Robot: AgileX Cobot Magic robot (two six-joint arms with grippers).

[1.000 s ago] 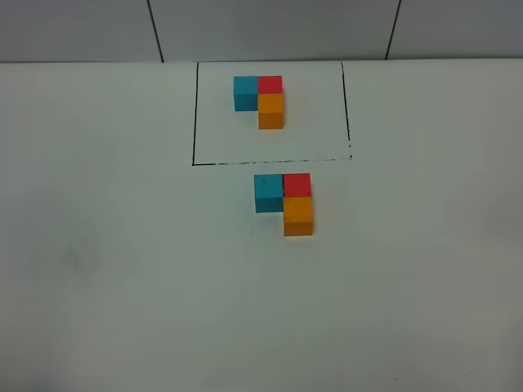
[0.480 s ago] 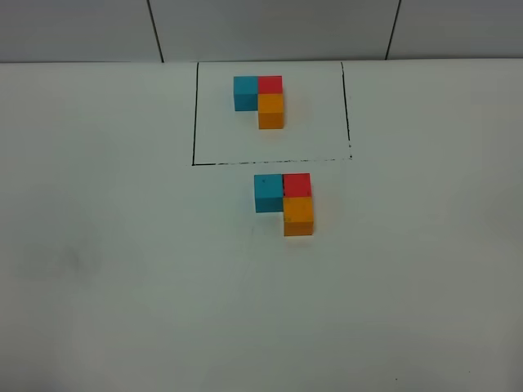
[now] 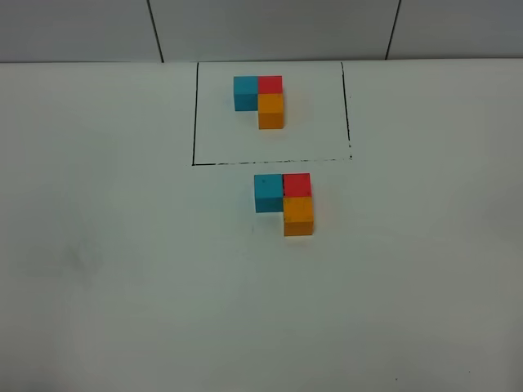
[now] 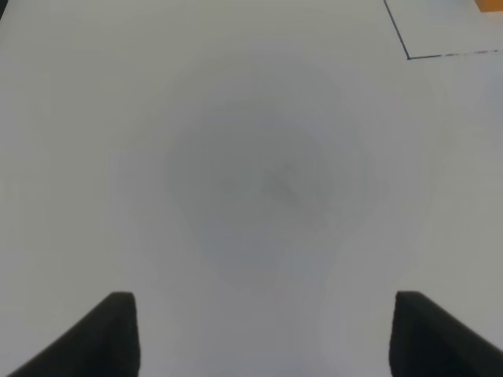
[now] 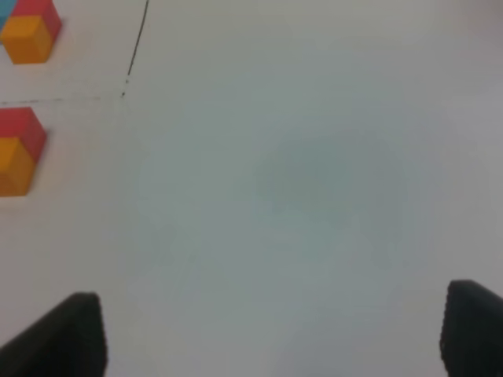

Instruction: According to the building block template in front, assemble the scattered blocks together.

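The three scattered blocks sit together just below the black outline (image 3: 270, 161): the teal-blue cube (image 3: 268, 193) touches the red cube (image 3: 297, 184) on its side, and the orange cube (image 3: 299, 216) sits against the red one on the near side. This L matches the building block template (image 3: 260, 100) inside the frame on the white table (image 3: 122, 261). By the look of it, the assembly step is done and nothing is left to join. The left gripper (image 4: 263, 334) hangs over bare table, its fingers wide apart and empty. The right gripper (image 5: 275, 334) is likewise spread and empty, off to the side of the blocks. Any next move seems to call only for keeping both arms clear of the cluster.
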